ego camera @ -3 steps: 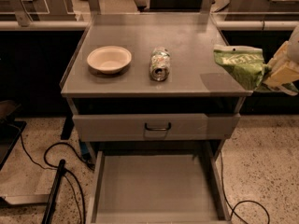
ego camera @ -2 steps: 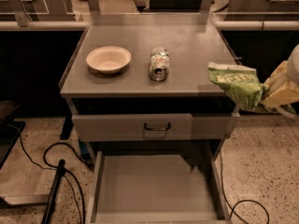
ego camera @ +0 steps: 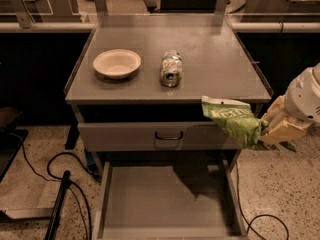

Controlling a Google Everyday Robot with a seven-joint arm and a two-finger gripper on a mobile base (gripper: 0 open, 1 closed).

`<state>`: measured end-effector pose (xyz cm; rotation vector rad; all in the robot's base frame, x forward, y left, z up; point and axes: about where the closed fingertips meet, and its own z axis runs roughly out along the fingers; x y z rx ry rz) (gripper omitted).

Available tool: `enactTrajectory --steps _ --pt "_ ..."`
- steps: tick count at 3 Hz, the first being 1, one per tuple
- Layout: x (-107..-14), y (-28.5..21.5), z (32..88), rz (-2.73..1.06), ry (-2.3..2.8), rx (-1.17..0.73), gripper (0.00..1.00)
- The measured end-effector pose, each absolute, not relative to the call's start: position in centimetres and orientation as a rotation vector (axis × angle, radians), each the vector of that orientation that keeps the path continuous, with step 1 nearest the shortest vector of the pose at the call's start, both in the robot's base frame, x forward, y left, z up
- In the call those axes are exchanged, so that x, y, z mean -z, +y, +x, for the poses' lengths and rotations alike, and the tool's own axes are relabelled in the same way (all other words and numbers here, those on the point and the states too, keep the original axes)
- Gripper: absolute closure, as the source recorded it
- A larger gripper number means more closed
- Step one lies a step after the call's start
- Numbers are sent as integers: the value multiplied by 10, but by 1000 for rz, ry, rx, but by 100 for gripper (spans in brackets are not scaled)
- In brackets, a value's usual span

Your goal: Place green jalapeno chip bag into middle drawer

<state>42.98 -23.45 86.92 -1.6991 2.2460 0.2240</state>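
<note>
speckled floor (ego camera: pixel 280 184) all round; grey cabinet (ego camera: pixel 215 59) in the middle with a flat top; open drawer (ego camera: pixel 165 199) pulled out at the bottom toward the camera, smooth grey floor, low side walls, dark shadow on its back right part, nothing lying in it; above it a shut drawer front (ego camera: pixel 115 136) with a small black handle (ego camera: pixel 168 135); dark gap between that front and the top.

my arm (ego camera: pixel 306 95), white, comes in from the right edge, beside the cabinet's right side; my gripper (ego camera: pixel 265 129) is just off the cabinet's front right corner, level with the drawer front; tan fingers (ego camera: pixel 284 132) clenched on the right end of the chip bag (ego camera: pixel 232 119).

chip bag is green, crinkly, white lettering; held in the air, sticking out leftward from my fingers; its left end overlaps the front right corner of the top and the right end of the drawer front in view; higher than the open drawer, above its back right corner; not resting in the drawer.

pale bowl (ego camera: pixel 116 64) upright on the left of the top; crushed can (ego camera: pixel 171 69) on its side near the bowl's right, not touching, one end facing the camera; black cable (ego camera: pixel 50 169) on the floor at left.
</note>
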Motion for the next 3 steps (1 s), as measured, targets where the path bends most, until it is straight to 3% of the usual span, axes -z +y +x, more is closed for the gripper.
enactTrajectory --steps 3 --pt "-707 -184 406 -1803 2271 -611 100"
